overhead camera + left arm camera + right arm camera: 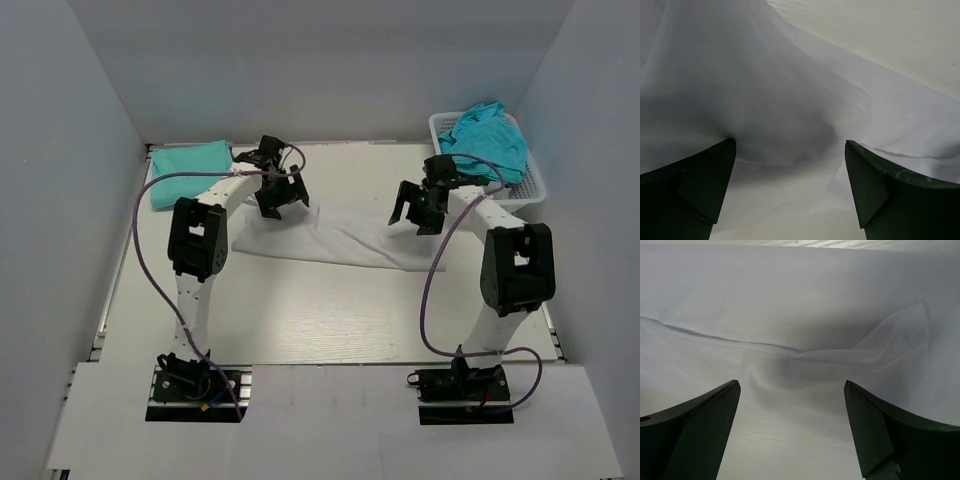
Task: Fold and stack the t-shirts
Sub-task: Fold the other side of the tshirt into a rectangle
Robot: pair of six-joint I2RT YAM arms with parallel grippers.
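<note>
White t-shirt [330, 235] is lying spread mid-table [300, 310], its long axis running left to right and the right end slanting slightly toward the arms. Left hand [282, 200] is hanging over its left end, right hand [415, 215] over its right end. Both are standing wide open, gripping nothing. Folded teal t-shirt [190, 168] is sitting at the far left. Crumpled teal t-shirt [490, 140] is lying in the basket [535, 185].

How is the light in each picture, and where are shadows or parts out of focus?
Top external: even light, sharp; the white t-shirt hardly stands out from the pale table. Left wrist: grey shadow on the shirt ahead of the left pincer. Right wrist: the same ahead of the right pincer.
</note>
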